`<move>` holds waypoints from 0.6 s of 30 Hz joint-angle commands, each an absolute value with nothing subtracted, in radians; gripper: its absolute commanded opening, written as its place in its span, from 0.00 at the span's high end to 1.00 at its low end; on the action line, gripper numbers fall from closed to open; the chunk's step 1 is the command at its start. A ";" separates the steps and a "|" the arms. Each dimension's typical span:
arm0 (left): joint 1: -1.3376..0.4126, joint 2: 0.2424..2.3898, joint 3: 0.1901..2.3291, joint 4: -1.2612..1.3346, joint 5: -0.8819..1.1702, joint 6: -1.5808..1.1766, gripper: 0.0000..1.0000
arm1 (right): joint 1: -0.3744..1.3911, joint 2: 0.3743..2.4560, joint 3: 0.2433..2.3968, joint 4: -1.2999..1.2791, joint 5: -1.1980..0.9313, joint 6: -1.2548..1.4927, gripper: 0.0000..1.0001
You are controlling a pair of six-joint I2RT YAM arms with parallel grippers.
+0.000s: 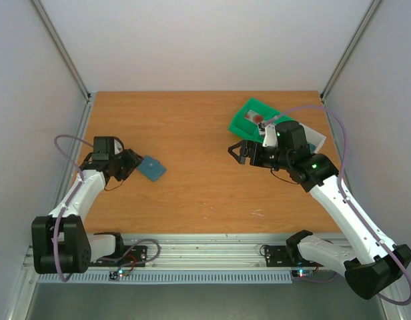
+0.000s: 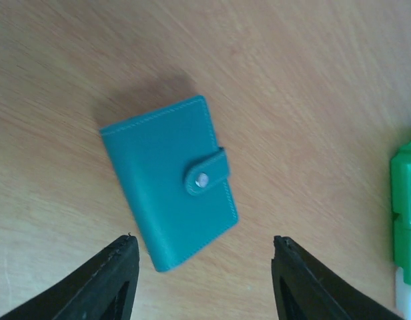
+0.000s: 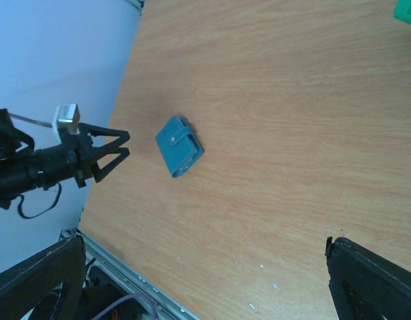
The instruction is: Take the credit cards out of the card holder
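The card holder (image 1: 152, 169) is a small teal-blue wallet lying flat on the wooden table, its strap snapped shut (image 2: 169, 180). No credit cards show; they are hidden from every view. My left gripper (image 1: 131, 163) sits just left of the holder, open, with nothing held. In the left wrist view the holder's near corner reaches in beside one of the left gripper's (image 2: 204, 238) fingers without touching. My right gripper (image 1: 236, 153) hangs open and empty over the table's right half, far from the holder (image 3: 179, 147), and its own view (image 3: 202, 243) shows bare wood between its jaws.
A green bin (image 1: 249, 119) with a small reddish thing in it stands at the back right, and a white bin (image 1: 313, 137) lies partly under the right arm. The green bin's edge (image 2: 405, 220) shows in the left wrist view. Side walls and a metal rail border the table.
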State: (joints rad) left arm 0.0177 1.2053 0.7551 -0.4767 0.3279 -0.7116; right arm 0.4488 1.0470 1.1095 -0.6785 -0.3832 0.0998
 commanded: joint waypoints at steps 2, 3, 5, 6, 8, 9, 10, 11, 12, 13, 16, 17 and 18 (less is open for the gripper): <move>0.075 1.274 0.677 -0.225 0.412 -0.842 0.47 | 0.445 1.034 1.107 -0.676 -0.411 0.062 0.01; 0.080 1.287 0.666 -0.199 0.407 -0.857 0.48 | 0.445 1.036 1.109 -0.680 -0.410 0.065 0.02; 0.084 1.318 0.643 -0.155 0.378 -0.872 0.49 | 0.445 1.046 1.117 -0.691 -0.414 0.068 0.01; 0.084 1.335 0.635 -0.131 0.371 -0.877 0.50 | 0.445 1.052 1.118 -0.692 -0.422 0.069 0.01; 0.083 1.377 0.630 -0.089 0.379 -0.888 0.50 | 0.446 1.056 1.111 -0.686 -0.439 0.068 0.02; 0.083 1.401 0.629 -0.079 0.389 -0.892 0.51 | 0.445 1.054 1.104 -0.681 -0.445 0.066 0.01; 0.083 1.421 0.628 -0.068 0.399 -0.896 0.51 | 0.446 1.050 1.097 -0.676 -0.449 0.066 0.02; 0.084 1.438 0.626 -0.055 0.407 -0.898 0.52 | 0.446 1.045 1.091 -0.670 -0.450 0.065 0.02; 0.083 1.453 0.620 -0.040 0.411 -0.901 0.52 | 0.446 1.038 1.086 -0.668 -0.450 0.064 0.02; 0.084 1.465 0.613 -0.026 0.414 -0.903 0.52 | 0.446 1.032 1.084 -0.666 -0.447 0.063 0.02; 0.083 1.492 0.598 -0.011 0.414 -0.905 0.52 | 0.445 1.027 1.083 -0.672 -0.435 0.063 0.01; 0.083 1.501 0.594 0.015 0.415 -0.904 0.52 | 0.446 1.028 1.083 -0.674 -0.434 0.064 0.02; 0.084 1.512 0.589 0.031 0.419 -0.904 0.52 | 0.446 1.029 1.083 -0.676 -0.435 0.066 0.02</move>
